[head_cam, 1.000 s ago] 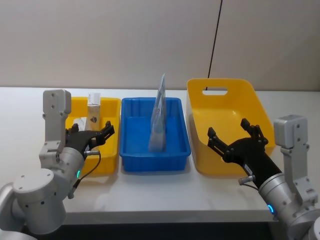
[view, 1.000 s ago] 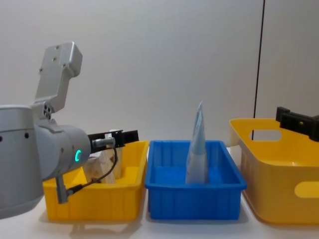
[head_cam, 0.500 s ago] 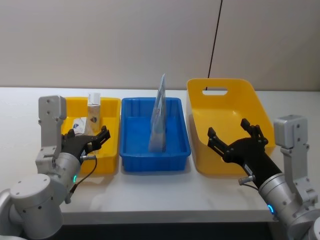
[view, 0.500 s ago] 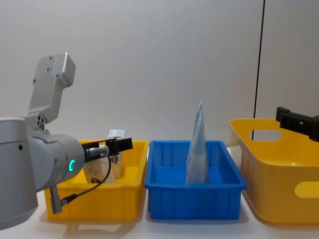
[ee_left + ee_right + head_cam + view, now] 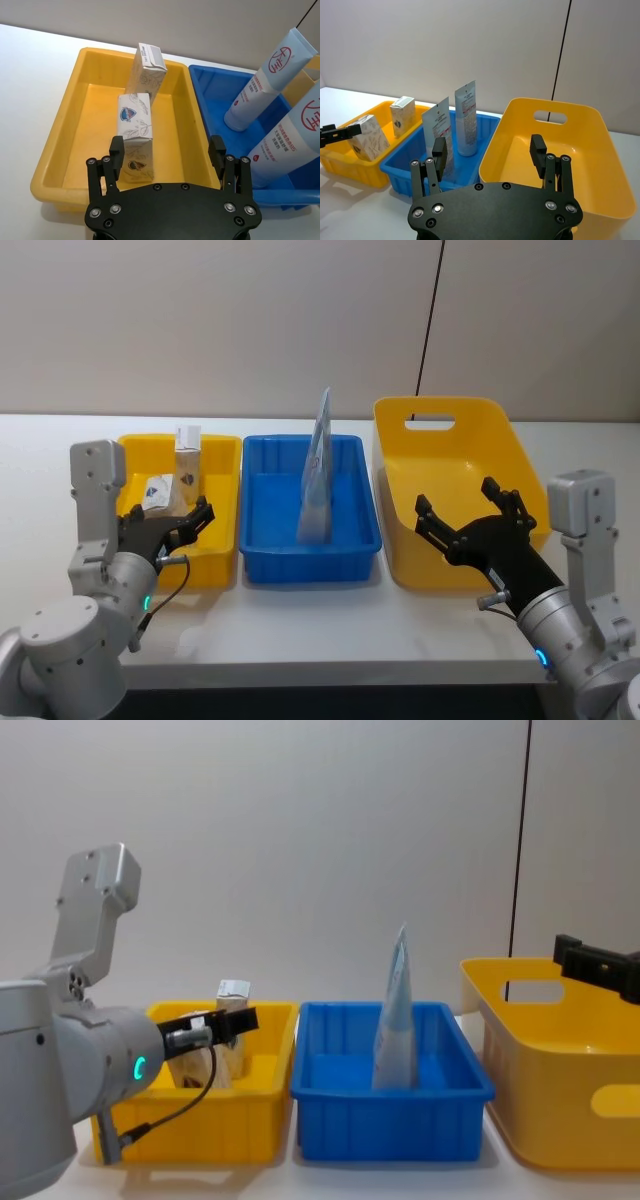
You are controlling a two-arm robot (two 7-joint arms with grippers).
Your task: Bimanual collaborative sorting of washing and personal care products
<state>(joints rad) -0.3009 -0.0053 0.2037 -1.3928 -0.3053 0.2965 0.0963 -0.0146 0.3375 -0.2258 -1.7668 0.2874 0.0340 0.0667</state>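
Observation:
Two white cartons with grey leaf print stand in the small yellow bin (image 5: 226, 502): one upright at the back (image 5: 145, 70), one nearer with a dark blue emblem (image 5: 135, 132). Two pale blue tapered pouches with a red circle logo (image 5: 264, 80) (image 5: 292, 135) lean upright in the blue bin (image 5: 310, 568). My left gripper (image 5: 167, 152) is open and empty, low over the small yellow bin's near edge. It sits just short of the nearer carton. My right gripper (image 5: 458, 502) is open and empty above the front of the large yellow bin (image 5: 470, 440).
The three bins stand side by side on a white table (image 5: 330, 625), close to a plain wall. The large yellow bin (image 5: 570, 140) holds nothing. A thin black seam (image 5: 430, 330) runs down the wall behind it.
My left arm has drawn back toward my body and dropped lower, so its open gripper now sits at the small yellow bin's near edge. The right arm has not moved.

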